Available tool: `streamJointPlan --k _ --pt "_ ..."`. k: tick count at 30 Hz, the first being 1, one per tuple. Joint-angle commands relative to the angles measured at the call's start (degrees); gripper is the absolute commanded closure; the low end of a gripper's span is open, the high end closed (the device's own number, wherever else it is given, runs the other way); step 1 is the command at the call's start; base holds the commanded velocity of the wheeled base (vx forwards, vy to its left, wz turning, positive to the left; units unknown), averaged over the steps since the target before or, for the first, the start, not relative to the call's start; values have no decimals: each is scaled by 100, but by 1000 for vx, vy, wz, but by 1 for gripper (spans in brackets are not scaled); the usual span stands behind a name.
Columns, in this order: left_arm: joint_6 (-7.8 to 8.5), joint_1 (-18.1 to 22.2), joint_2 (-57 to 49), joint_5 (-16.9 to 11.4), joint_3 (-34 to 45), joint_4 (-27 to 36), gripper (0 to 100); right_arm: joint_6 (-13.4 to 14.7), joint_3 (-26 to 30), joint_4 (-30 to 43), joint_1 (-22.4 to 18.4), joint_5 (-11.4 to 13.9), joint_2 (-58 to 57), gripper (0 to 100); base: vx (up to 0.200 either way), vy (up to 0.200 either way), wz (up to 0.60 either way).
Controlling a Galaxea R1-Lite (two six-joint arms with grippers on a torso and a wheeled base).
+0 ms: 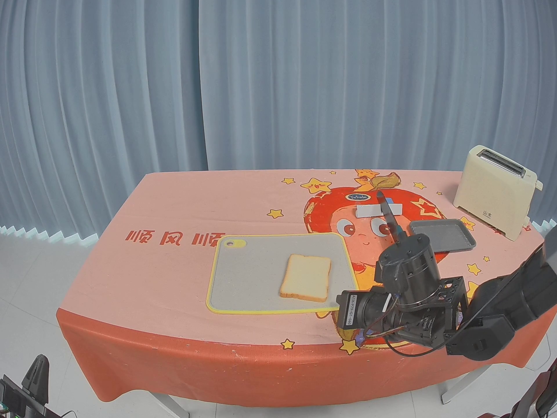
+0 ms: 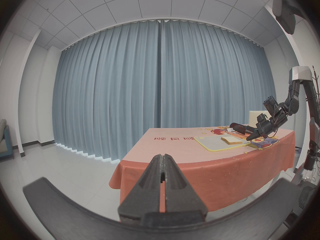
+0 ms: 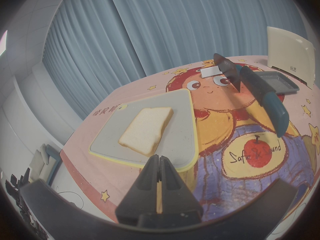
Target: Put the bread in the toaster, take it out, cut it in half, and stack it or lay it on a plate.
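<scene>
Right gripper [image 3: 159,158] pinched together near bread [image 3: 146,129] on cutting board [image 3: 180,117], knife [image 3: 260,87] beside, left gripper [image 2: 163,156] likewise closed, facing table [image 2: 173,147].

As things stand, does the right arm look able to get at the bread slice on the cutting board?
Probably yes: the right gripper, shut, sits just off the near corner of the cutting board, with nothing between it and the bread.
</scene>
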Motion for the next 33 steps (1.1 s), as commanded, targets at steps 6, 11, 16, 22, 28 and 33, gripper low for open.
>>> streamJointPlan --k 6,11,16,22,28,33 --pt "-1 -2 -22 9 101 1 100 5 -180 0 -40 14 261 100 0 0 0" --pt "-1 -2 -22 0 101 1 100 5 -347 0 -32 14 375 100 0 0 0" --pt "-1 -2 -22 0 101 1 100 5 -531 0 -32 14 595 100 0 0 0" --pt "-1 -2 -22 0 101 1 100 5 -672 0 3 14 709 100 0 0 0" --pt "-1 -2 -22 9 101 1 100 5 -918 0 21 14 806 100 0 0 0" --pt "-1 -2 -22 0 101 1 100 23 -1068 -9 56 23 929 100 0 0 0"
